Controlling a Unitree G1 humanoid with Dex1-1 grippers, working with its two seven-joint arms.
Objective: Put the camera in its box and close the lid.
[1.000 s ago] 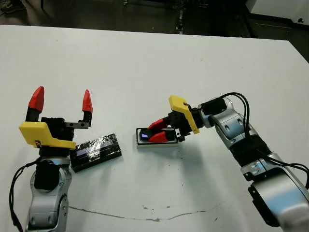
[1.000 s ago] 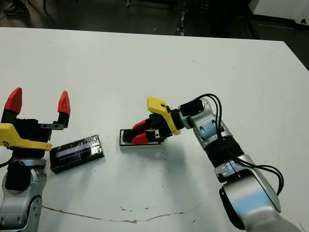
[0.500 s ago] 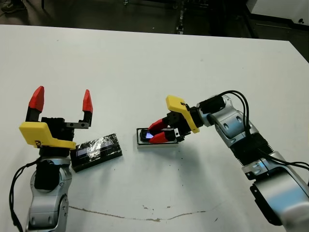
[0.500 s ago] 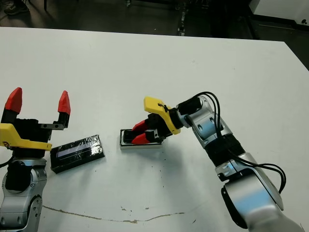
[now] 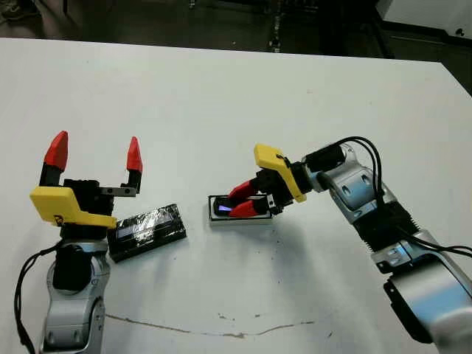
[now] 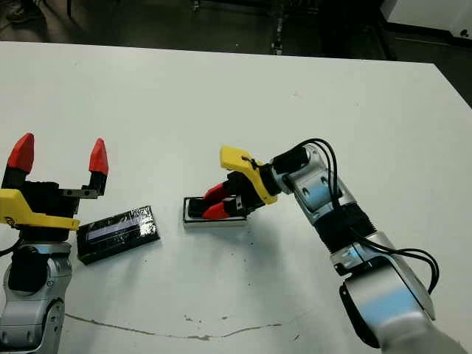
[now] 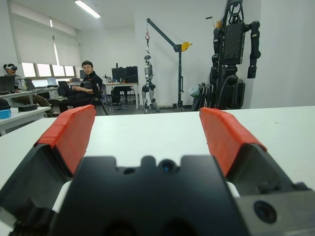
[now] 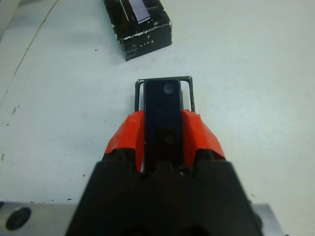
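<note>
Meanwhile, little has shifted over the last second: our right tool (image 5: 241,201) stays clamped on the camera (image 8: 163,112), its two red fingers pressing the slim black bar from either side, and the wrist has stayed still since a second ago. The camera's lit bluish end (image 5: 222,209) points away from the wrist and sits over the box (image 5: 218,218), apparently lying along the tray's length. In the right wrist view the camera lines up between the box's white rims (image 8: 139,92), so we judge the placing nearly done, though we cannot tell whether it is fully seated or tilted on the rim. Our left tool (image 5: 94,156) hangs raised with its fingers spread wide and empty, unchanged. The glossy black lid (image 5: 146,231) lies on the white table (image 5: 221,103) just below it, well apart from the box. Releasing, then fetching the lid, appears to come next.
</note>
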